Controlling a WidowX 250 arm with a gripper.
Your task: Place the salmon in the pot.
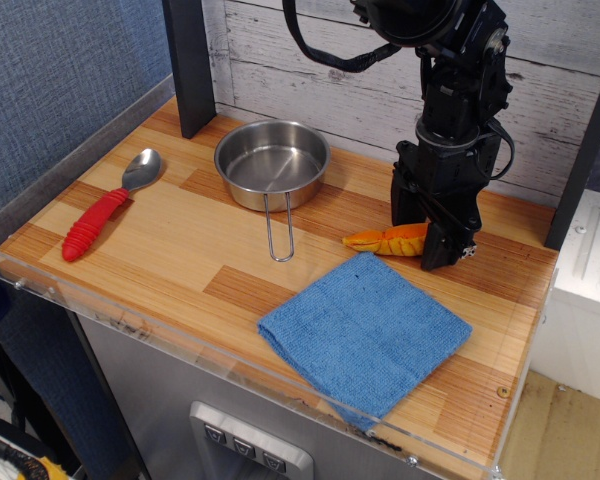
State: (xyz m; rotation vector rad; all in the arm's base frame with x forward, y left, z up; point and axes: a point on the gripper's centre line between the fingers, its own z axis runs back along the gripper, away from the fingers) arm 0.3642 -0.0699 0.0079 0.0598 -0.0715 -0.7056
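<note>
The salmon (385,241), a small orange toy piece, lies on the wooden table right of the pot's handle. My gripper (427,240) is down at the table with its black fingers (446,245) straddling the salmon's right end and closed against it. That end is hidden between the fingers. The salmon still rests on the wood. The pot (272,163), a shallow shiny steel pan with a thin wire handle pointing toward the front, stands empty at the back middle, to the left of the gripper.
A blue cloth (365,333) lies at the front right, just in front of the salmon. A spoon with a red handle (107,207) lies at the left. A dark post (189,65) stands at the back left. A clear rim (130,322) edges the table's front.
</note>
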